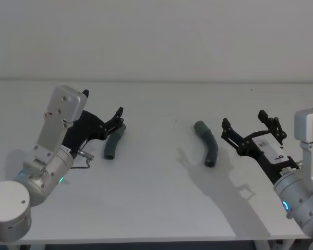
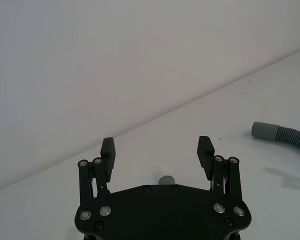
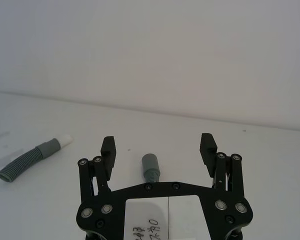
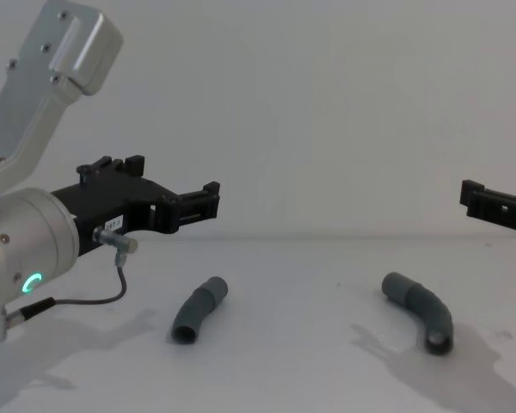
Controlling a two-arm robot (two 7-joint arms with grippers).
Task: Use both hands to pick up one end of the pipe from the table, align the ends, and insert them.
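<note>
Left gripper [image 1: 102, 104] is hovering above the table [image 1: 156, 203], fingers spread apart and gripping nothing. Below and just ahead of its fingertips, the left pipe piece [image 1: 113, 144] is lying flat, its whitish tip [image 3: 65, 140] showing in the right wrist view. Right gripper [image 1: 243, 119] is likewise standing spread and empty, near the right pipe piece [image 1: 208, 143]. That piece's grey collar [image 3: 150, 164] is showing between the right gripper's fingers.
</note>
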